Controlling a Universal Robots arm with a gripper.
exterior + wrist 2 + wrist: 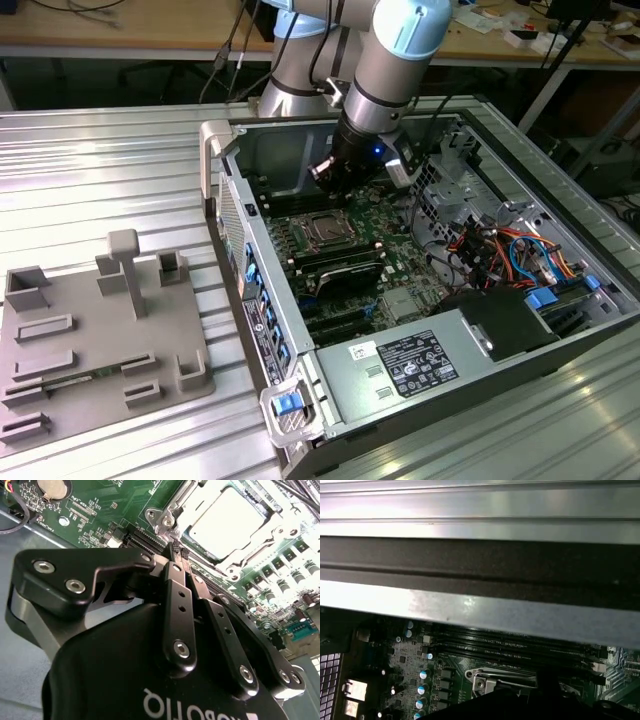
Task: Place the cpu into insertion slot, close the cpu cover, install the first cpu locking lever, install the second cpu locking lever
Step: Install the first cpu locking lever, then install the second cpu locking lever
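Observation:
The cpu point(227, 520) shows its silvery top inside the insertion slot point(325, 228) on the green motherboard. The cpu cover point(250, 547), a thin silver frame, lies flat around the cpu. My gripper point(178, 549) hangs over the board just off one corner of the slot point(162, 519). Its black fingers point(177, 605) are pressed together, and I see nothing between them. In the exterior view the gripper point(335, 172) is inside the open computer case, a little beyond the slot. The first wrist view catches a corner of the slot's metal rim point(487, 680).
The open case's side wall point(480, 610) runs close by the gripper. Long black memory slots point(510, 645) flank the socket. A power supply point(420, 365) and coloured cables point(500, 250) fill the case on the exterior view's right. A grey fixture plate point(100, 340) lies outside on its left.

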